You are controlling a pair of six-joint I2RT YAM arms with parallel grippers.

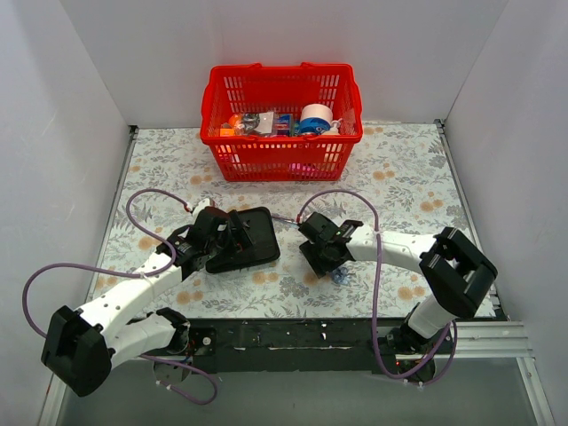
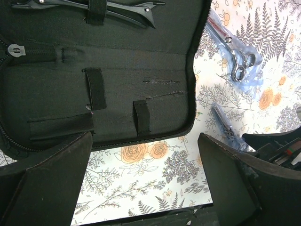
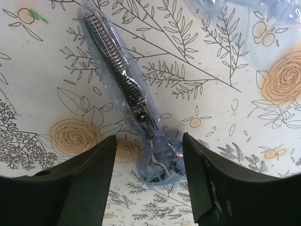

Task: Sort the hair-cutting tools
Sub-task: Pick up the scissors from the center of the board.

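Silver toothed scissors (image 3: 123, 80) in a pale blue clear sleeve lie on the floral cloth. Their finger loops (image 3: 162, 162) sit between the fingers of my open right gripper (image 3: 148, 181), which is not closed on them. The same scissors show in the left wrist view (image 2: 223, 121) and in the top view (image 1: 340, 276). A second pair of silver scissors (image 2: 235, 52) lies in its own blue sleeve to the right of the open black pouch (image 2: 117, 80). A slim black tool (image 2: 117, 7) sits under a strap at the pouch's top edge. My left gripper (image 2: 146, 183) is open and empty above the open pouch.
A red plastic basket (image 1: 282, 153) holding tape and small items stands at the back. The black pouch (image 1: 253, 240) lies open between the two arms. White walls close in the table on the left, back and right.
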